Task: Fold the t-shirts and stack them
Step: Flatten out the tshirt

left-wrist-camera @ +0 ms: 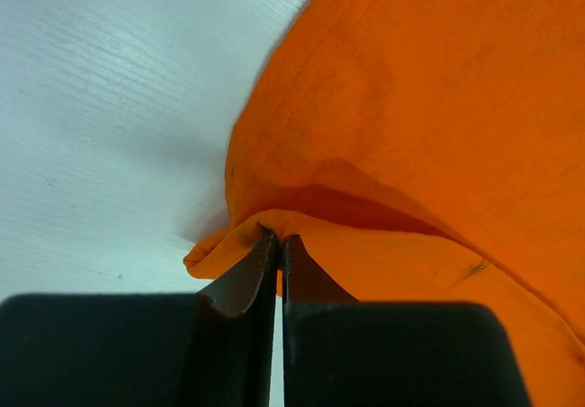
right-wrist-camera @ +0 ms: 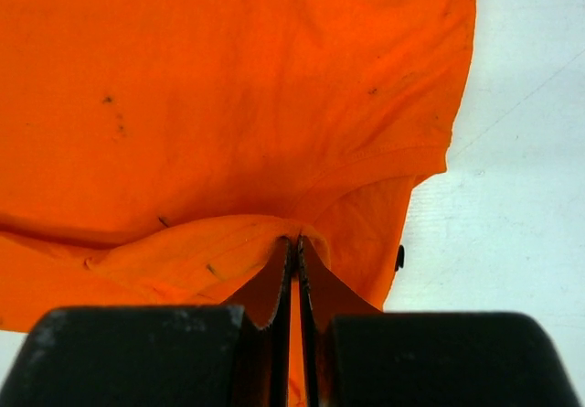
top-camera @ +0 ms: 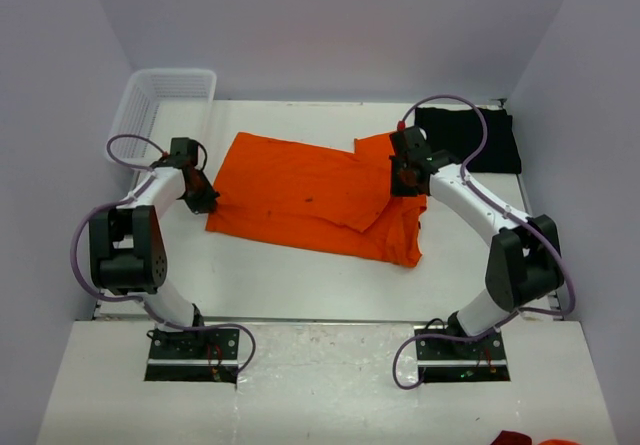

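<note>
The left end effector (left-wrist-camera: 279,240) and right end effector (right-wrist-camera: 294,242) are clamping shut on opposite edges of the orange t-shirt (top-camera: 300,190), probably to lift a fold; the black t-shirt (top-camera: 490,145) is lying on the worktop (top-camera: 300,280) beyond its far-right corner

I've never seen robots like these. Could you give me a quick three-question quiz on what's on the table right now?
1. True or false: the left gripper and the right gripper are each shut on the orange t-shirt.
2. Where does the black t-shirt lie? A) on top of the orange one B) at the far right corner of the table C) hanging from a gripper
3. Fill in: the white mesh basket stands at the far ___ corner.
Key: 1 true; 2 B; 3 left.
</note>
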Controlling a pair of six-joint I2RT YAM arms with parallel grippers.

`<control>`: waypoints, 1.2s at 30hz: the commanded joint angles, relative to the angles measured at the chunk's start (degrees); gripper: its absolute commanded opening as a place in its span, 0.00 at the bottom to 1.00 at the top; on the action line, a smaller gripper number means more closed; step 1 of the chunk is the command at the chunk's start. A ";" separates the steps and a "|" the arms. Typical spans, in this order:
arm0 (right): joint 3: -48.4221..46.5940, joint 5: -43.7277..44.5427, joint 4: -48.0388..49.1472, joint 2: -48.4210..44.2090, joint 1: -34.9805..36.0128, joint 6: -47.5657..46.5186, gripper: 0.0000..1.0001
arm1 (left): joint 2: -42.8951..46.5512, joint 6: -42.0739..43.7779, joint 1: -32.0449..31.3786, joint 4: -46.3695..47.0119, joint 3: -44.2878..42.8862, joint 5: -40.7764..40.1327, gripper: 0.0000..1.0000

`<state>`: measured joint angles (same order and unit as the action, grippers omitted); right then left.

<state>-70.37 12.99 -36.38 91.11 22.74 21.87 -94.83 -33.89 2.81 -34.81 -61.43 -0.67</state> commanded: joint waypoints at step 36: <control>-1.53 -1.04 2.37 -0.41 -0.59 -0.51 0.00 | -0.62 0.67 -0.26 0.88 -3.00 0.93 0.00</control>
<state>-70.37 11.99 -35.51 91.55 22.44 21.54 -95.68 -33.85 2.81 -34.04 -62.72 0.40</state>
